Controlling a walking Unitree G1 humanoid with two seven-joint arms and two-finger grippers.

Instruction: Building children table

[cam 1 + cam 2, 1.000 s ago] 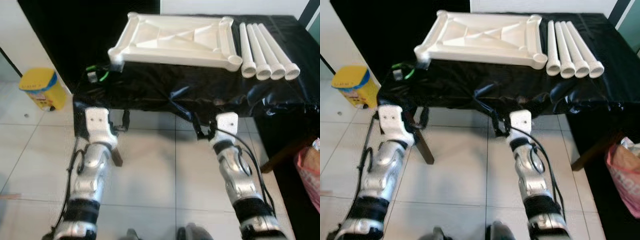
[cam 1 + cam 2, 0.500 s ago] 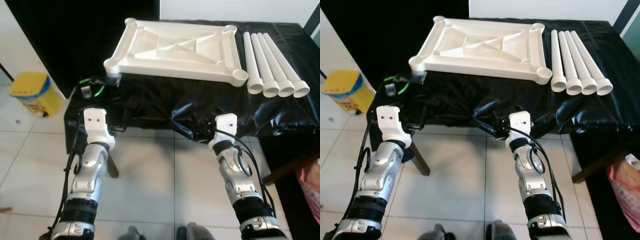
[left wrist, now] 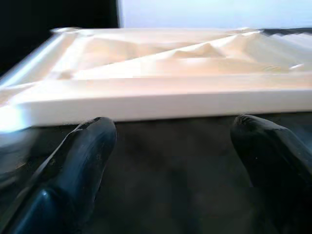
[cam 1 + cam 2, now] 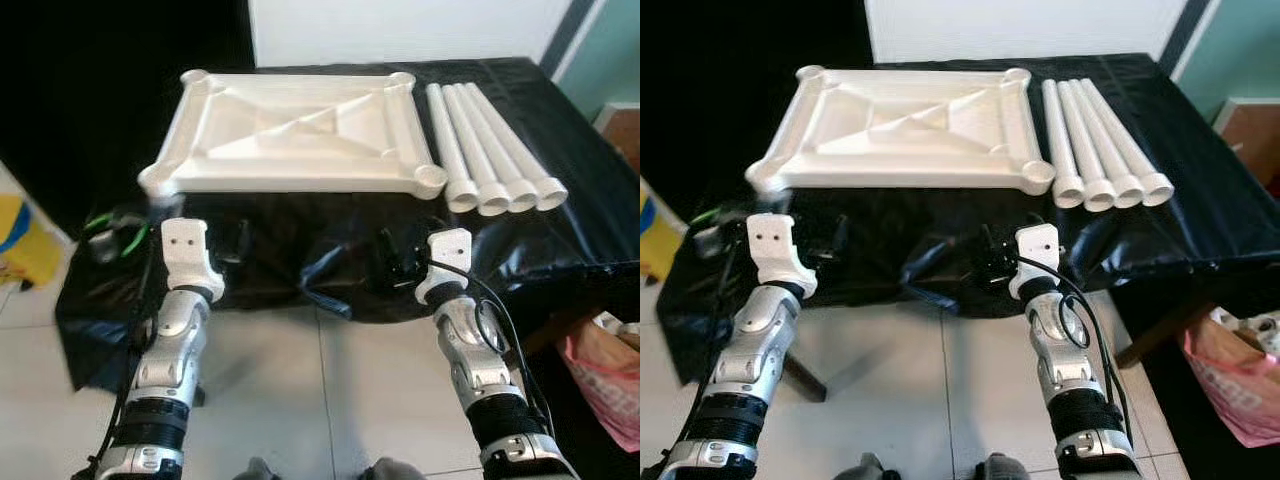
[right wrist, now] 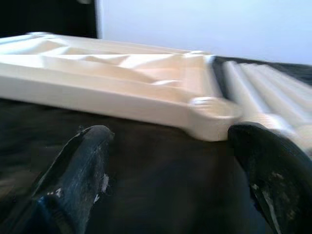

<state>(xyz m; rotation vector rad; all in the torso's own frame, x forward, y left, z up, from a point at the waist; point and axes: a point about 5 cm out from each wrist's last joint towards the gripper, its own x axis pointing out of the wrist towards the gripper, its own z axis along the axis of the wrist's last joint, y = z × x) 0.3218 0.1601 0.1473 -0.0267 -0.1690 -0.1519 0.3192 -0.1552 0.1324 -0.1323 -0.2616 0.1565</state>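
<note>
— What's different for you since a second ago?
— Your camera has swung right and closer. Both arms are raised: your left hand (image 3: pixel 165 161) and right hand (image 5: pixel 165 161), fingers spread, now reach the front edge of the worktop (image 4: pixel 560 240), short of the white tabletop (image 4: pixel 290 135).

A strip of bare black-covered counter (image 4: pixel 300 215) lies open between the near edge and the white tabletop panel (image 4: pixel 290 130). The panel blocks the way straight ahead of both spread-fingered end effectors: left (image 3: pixel 170 146), right (image 5: pixel 165 151). Four white legs (image 4: pixel 490 150) lie side by side just right of the panel. Black cover beyond the legs is bare.
</note>
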